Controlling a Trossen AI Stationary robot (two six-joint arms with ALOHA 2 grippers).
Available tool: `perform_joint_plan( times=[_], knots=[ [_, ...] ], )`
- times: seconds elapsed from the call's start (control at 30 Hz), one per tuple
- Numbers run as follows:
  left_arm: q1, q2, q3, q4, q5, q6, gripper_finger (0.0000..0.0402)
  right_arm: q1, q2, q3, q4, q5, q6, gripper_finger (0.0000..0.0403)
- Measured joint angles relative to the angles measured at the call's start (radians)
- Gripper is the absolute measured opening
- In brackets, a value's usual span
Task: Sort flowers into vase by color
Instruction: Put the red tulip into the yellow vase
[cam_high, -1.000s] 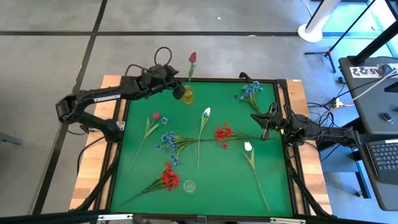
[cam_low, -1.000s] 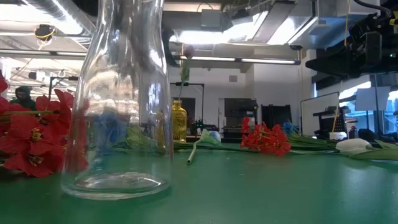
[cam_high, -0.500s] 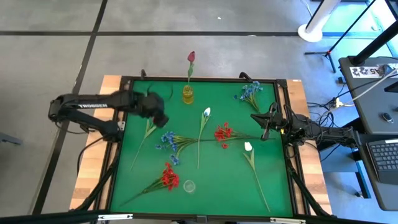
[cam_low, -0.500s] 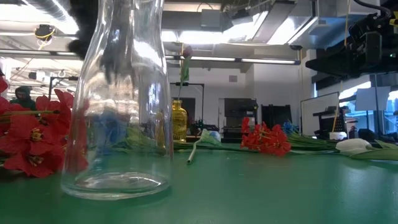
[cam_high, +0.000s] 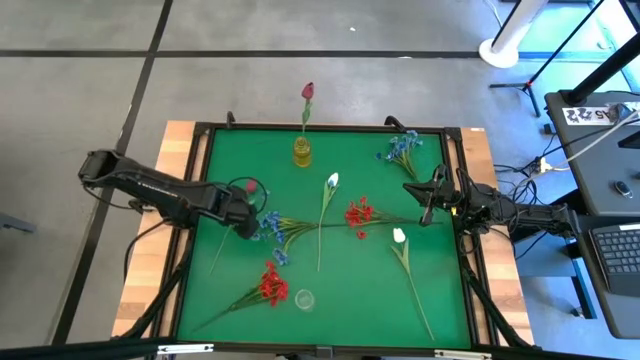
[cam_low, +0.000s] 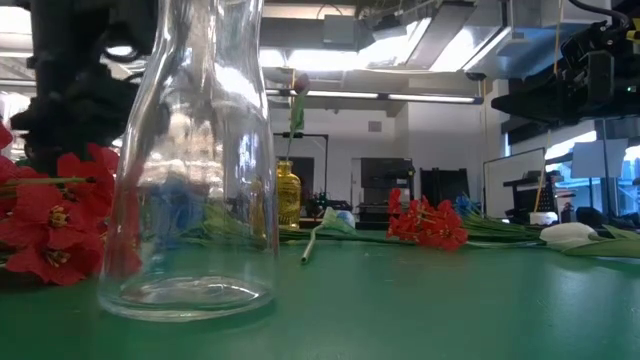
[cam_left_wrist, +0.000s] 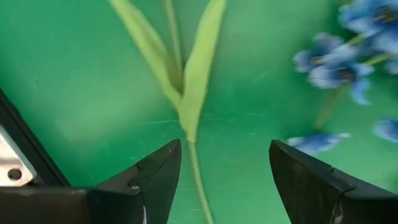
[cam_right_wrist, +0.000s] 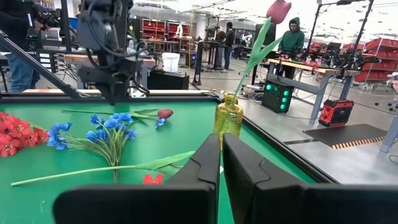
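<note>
A dark pink tulip (cam_high: 250, 186) lies flat on the green mat, and its stem (cam_left_wrist: 198, 171) and leaves (cam_left_wrist: 194, 81) run between the open fingers of my left gripper (cam_high: 245, 226) (cam_left_wrist: 225, 149), which hovers just above it. Another pink tulip (cam_high: 308, 92) stands in the yellow vase (cam_high: 302, 152) near the far edge. A blue spray (cam_high: 270, 228) lies right beside the left gripper. My right gripper (cam_high: 427, 207) (cam_right_wrist: 221, 140) waits shut at the mat's right edge.
Lying on the mat are two red clusters (cam_high: 358, 213) (cam_high: 272, 285), two white tulips (cam_high: 332, 181) (cam_high: 399, 236) and a second blue spray (cam_high: 403, 150) in the far right corner. An empty clear glass vase (cam_high: 304, 299) (cam_low: 190, 150) stands near the near edge.
My left gripper has drawn back from the yellow vase at the far edge, swung toward the table's left and near side, and come down over the pink tulip lying on the mat. The tulip in the yellow vase has stayed standing. The right arm has kept still.
</note>
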Motion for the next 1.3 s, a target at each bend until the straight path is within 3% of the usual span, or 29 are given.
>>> perform_joint_plan(
  times=[0.2,0.37,0.63,0.9,1.17,1.3],
  knots=[
    [0.0,0.0,-0.087,0.022,0.02,-0.067,0.0237,0.0,0.0,0.0,0.0,0.0,0.0,0.0019],
    [0.003,0.0,-0.184,0.146,0.054,-0.101,0.0237,0.0,0.0,0.0,0.0,0.0,0.0,0.0019],
    [0.068,-0.002,-0.21,0.184,0.066,-0.093,0.0229,0.0,0.0,0.0,0.0,0.0,0.0,0.0019],
    [0.137,0.018,-0.209,0.188,0.054,-0.072,0.0145,0.0,0.0,0.0,0.0,0.0,0.0,0.0019],
    [0.177,0.021,-0.208,0.189,0.02,-0.059,0.002,0.0,0.0,0.0,0.0,0.0,0.0,0.0019],
    [0.197,0.023,-0.177,0.182,0.003,-0.003,0.0007,0.0,0.0,0.0,0.0,0.0,0.0,0.0019]
  ],
)
